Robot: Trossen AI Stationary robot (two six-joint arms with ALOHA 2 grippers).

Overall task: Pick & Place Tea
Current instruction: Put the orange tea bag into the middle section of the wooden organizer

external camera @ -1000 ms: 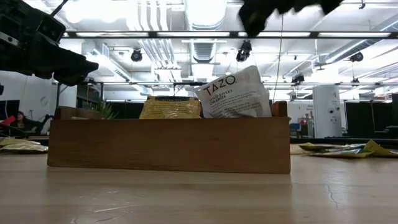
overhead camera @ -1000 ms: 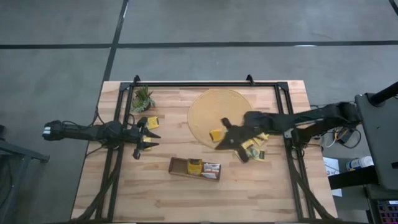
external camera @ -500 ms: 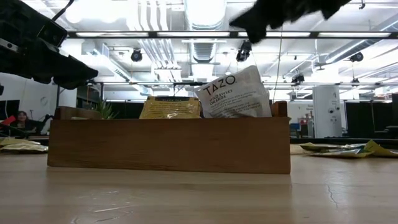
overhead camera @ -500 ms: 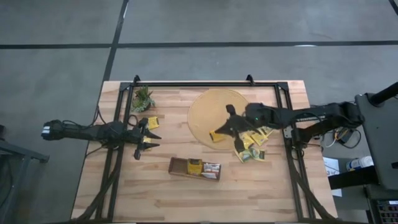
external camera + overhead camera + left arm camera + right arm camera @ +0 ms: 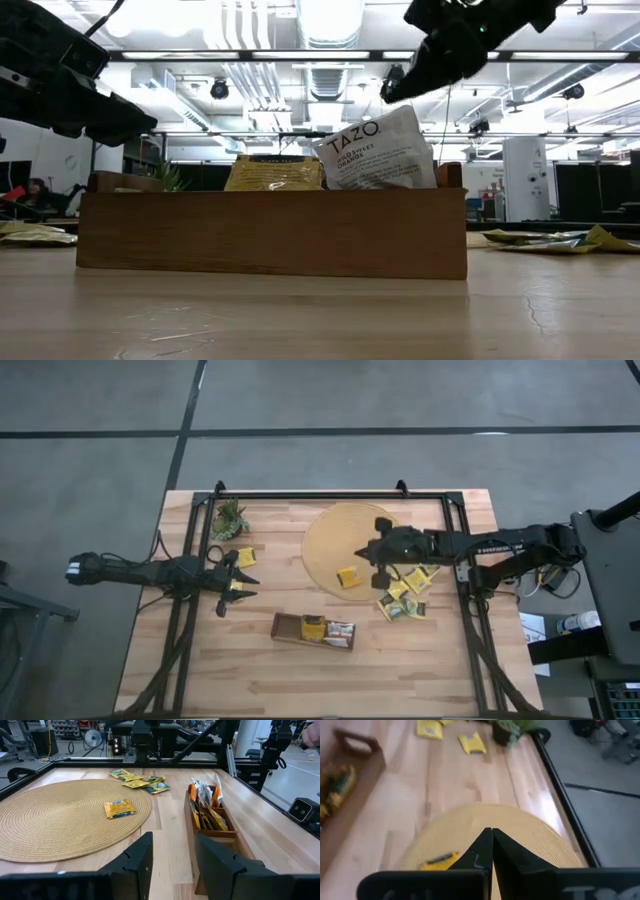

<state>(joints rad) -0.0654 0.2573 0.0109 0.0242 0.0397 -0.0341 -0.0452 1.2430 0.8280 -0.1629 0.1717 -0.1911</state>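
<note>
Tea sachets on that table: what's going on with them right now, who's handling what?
The right gripper, shut and empty, hangs above the round woven straw mat, where one yellow square tea sachet lies. A loose pile of yellow sachets sits on the wood beside the mat's edge. The dark brown oblong wooden tray already holds several sachets. The left gripper, fingers apart and holding nothing, waits at the table's left side over two more yellow sachets.
</note>
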